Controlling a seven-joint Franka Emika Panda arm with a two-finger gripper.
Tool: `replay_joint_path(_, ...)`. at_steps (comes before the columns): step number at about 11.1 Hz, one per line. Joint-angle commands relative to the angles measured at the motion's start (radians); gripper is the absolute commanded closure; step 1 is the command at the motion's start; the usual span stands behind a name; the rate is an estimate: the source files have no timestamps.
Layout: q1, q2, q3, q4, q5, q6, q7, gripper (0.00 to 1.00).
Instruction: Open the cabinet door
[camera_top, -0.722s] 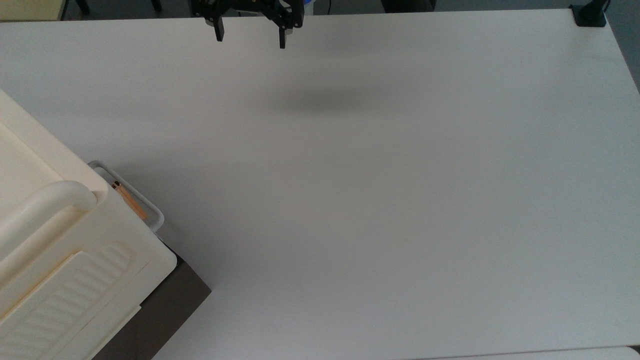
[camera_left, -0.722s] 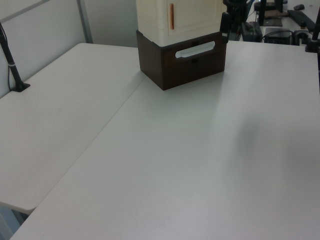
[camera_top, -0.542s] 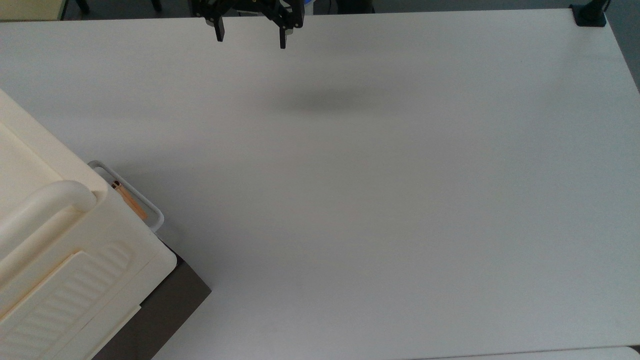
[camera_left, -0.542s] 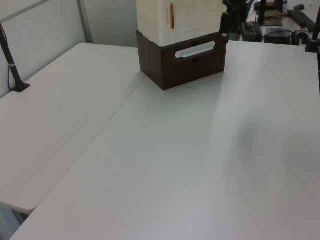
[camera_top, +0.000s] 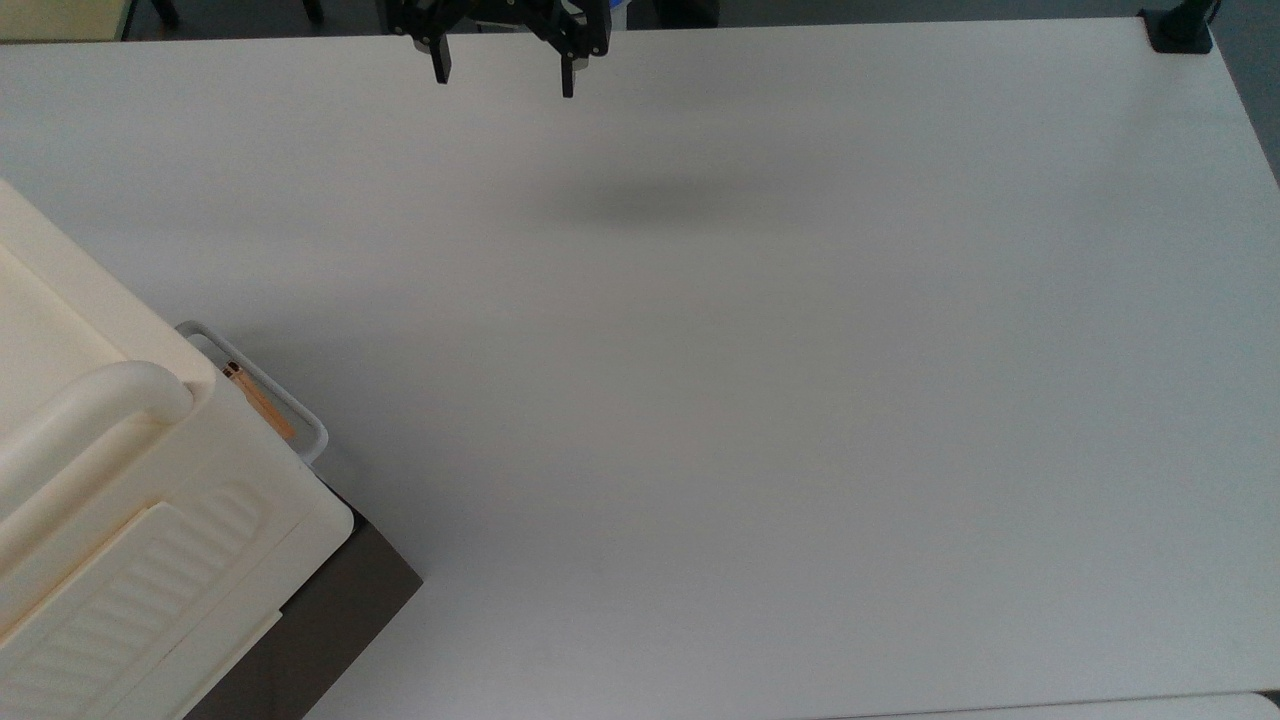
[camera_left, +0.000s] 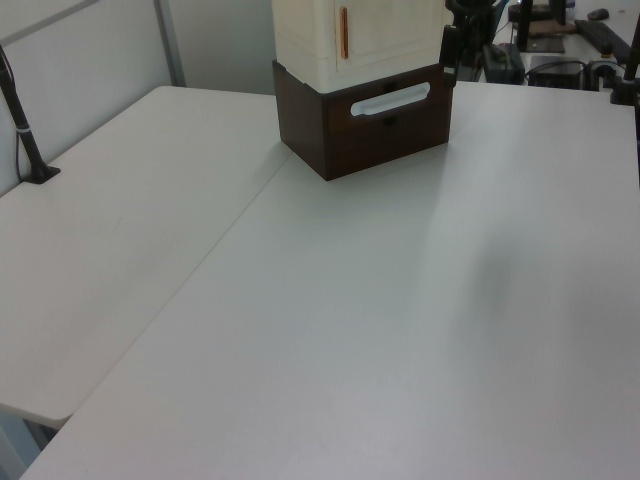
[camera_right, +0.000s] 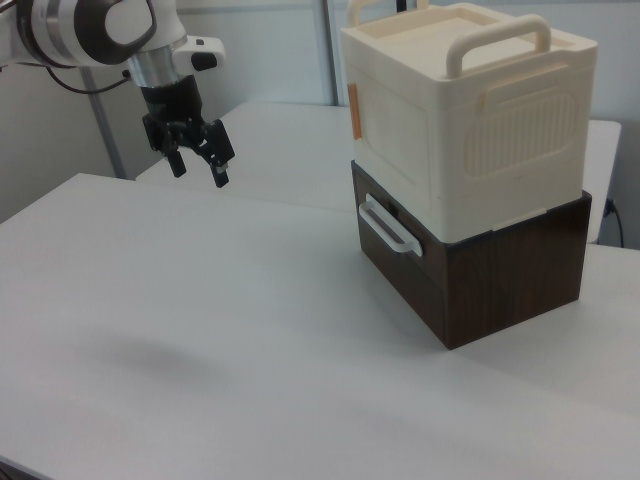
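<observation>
Pincer (camera_right: 199, 167) spread wide above table (camera_right: 200, 330), cabinet door (camera_right: 392, 140) closed

The cream cabinet (camera_right: 470, 150) stands upright on its dark brown base, its cabinet door (camera_right: 392, 138) shut flush.

Smooth cream plastic cabinet (camera_right: 470, 120); matt white table (camera_right: 200, 340).
</observation>
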Motion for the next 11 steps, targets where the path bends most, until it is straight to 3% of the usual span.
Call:
replay_joint_path(1, 0.008, -0.009, -0.008, -0.020, 0.020, 0.027, -0.024, 0.00)
replay_joint_path(11, -0.002, -0.009, -0.016, -0.003, 0.031, 0.021, -0.056, 0.00)
